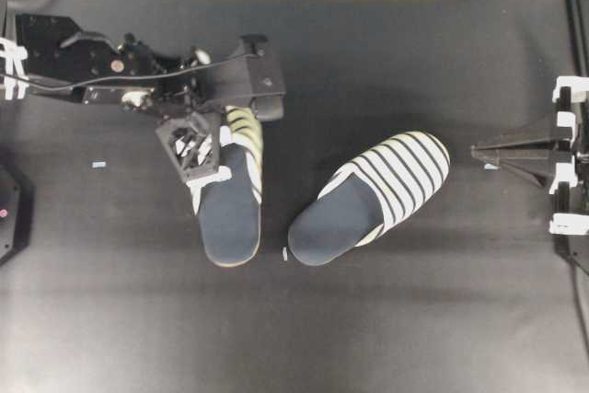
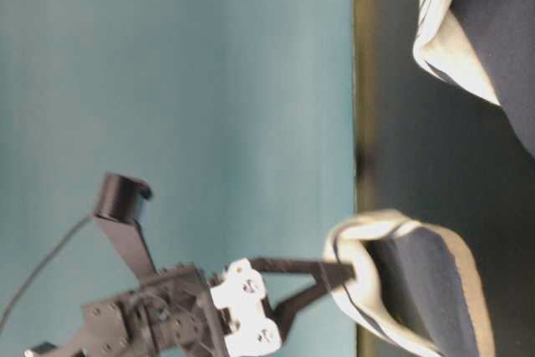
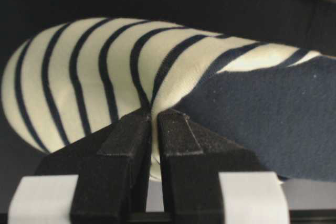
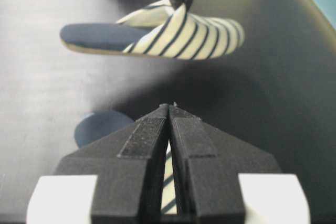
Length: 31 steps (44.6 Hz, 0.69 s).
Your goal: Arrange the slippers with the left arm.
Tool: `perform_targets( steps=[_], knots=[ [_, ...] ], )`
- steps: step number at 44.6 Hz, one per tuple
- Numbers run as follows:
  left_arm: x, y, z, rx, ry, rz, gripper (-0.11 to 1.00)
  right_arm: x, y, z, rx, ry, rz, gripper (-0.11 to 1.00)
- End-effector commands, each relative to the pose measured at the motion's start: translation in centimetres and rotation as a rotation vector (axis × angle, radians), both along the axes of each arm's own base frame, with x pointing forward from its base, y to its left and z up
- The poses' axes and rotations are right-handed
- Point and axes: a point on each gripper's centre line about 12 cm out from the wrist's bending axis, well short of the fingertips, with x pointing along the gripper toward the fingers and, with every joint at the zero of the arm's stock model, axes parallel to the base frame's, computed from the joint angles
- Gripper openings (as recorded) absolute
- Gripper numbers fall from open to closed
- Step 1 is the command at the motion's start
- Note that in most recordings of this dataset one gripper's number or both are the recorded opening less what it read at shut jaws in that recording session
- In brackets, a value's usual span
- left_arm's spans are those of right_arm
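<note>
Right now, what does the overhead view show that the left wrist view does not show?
Only the overhead view shows both slippers: the second slipper lying at an angle on the black table, and the right gripper shut and empty at the right edge.

Only the left wrist view shows the grip closely: the left gripper pinches the cream edge of the upper, where the upper meets the navy insole.

Both show the left gripper shut on the held slipper.

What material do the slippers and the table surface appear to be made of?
Slippers: soft cloth, probably knit; the striped upper creases where the left gripper pinches it, and the navy insole looks fuzzy. Table: smooth dark sheet, faintly glossy, perhaps vinyl.
</note>
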Motion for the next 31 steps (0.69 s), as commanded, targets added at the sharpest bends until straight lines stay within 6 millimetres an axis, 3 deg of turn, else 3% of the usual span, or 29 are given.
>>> perform_targets(
  steps=[1, 31],
  knots=[
    [1.3, 0.1, 1.1, 0.029, -0.055, -0.038, 0.02, 0.1, 0.0, 0.2, 0.011, -0.01, -0.004, 0.0],
    [3.5, -0.8, -3.8, 0.038, -0.03, -0.117, 0.02, 0.0, 0.0, -0.2, 0.011, -0.019, -0.003, 0.0]
  ],
)
